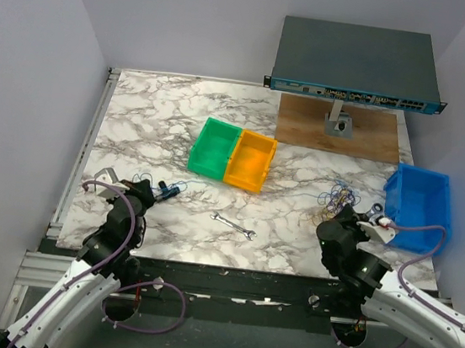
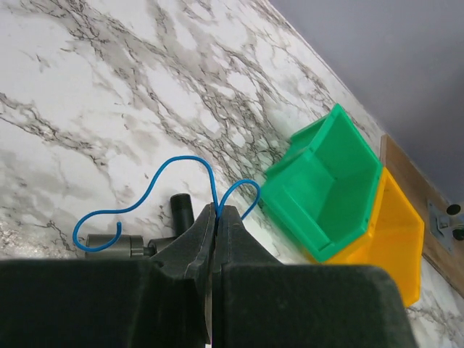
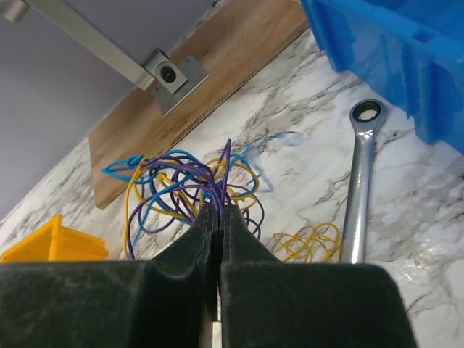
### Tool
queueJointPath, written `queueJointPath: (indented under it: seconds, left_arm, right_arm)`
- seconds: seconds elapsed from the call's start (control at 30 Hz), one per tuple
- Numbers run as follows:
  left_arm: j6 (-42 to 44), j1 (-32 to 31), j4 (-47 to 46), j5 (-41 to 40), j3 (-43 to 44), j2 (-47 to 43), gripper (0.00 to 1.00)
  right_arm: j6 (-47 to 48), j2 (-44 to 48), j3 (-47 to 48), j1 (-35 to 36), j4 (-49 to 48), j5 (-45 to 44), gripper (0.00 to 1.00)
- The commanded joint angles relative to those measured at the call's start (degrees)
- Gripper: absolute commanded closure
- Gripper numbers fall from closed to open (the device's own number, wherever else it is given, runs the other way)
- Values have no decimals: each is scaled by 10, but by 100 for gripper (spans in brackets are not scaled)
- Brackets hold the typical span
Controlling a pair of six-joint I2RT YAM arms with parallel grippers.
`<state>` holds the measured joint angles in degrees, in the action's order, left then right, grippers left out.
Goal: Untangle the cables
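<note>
Across the table (image 1: 138, 111), light, springy cables (image 3: 190, 181).
Both shut: left claw (image 2: 217, 214) on a blue wire (image 2: 181, 159), right claw (image 3: 220, 210) on a purple strand (image 3: 227, 156); probably best gripped singly.

**Free room and obstructions on the counter (image 1: 155, 114).** Open marble spans the far-left quarter and the strip between the green bin (image 1: 215, 148) and the left pincer (image 2: 217, 214), occupied only by the blue wire (image 2: 181, 158) it pinches and a black T-shaped tool. The green bin and orange bin (image 1: 251, 160), touching, wall the centre. A flat wrench (image 1: 234, 225) lies in the near-centre lane. The right side is crowded: cables (image 3: 192, 185) clamped in the right pincer (image 3: 220, 210), a ratchet spanner (image 3: 360, 181) beside them, the blue bin (image 1: 419, 205) at the edge, and a network switch (image 1: 356, 66) overhanging the wooden board (image 1: 340, 128).
</note>
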<state>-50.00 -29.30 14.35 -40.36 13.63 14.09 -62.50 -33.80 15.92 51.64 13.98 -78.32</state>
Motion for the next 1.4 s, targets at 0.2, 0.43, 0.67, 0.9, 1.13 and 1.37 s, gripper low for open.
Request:
queueJointPath:
  seconds: [0.2,0.43,0.67,0.9,1.13,1.37]
  left_arm:
    - [87,4,-77,66,-16,21,100]
    - [61,4,-47,165,43,33,100]
    - [68,5,36,206,193,97,100]
    - [125,7,89,226,349,184,100]
    - [155,22,128,228,436,216,100]
    - [165,67,202,157,509,236,100]
  right_arm:
    - [-17,-68,29,-1,33,-37,99]
    - [93,-164,72,-1,-19,24,42]
    - [370,-173,11,-1,-320,288,20]
    - [376,-237,25,-1,-346,328,12]
    - [269,-388,120,-92,-212,354,12]
    - [215,-442,135,-212,-191,444,22]
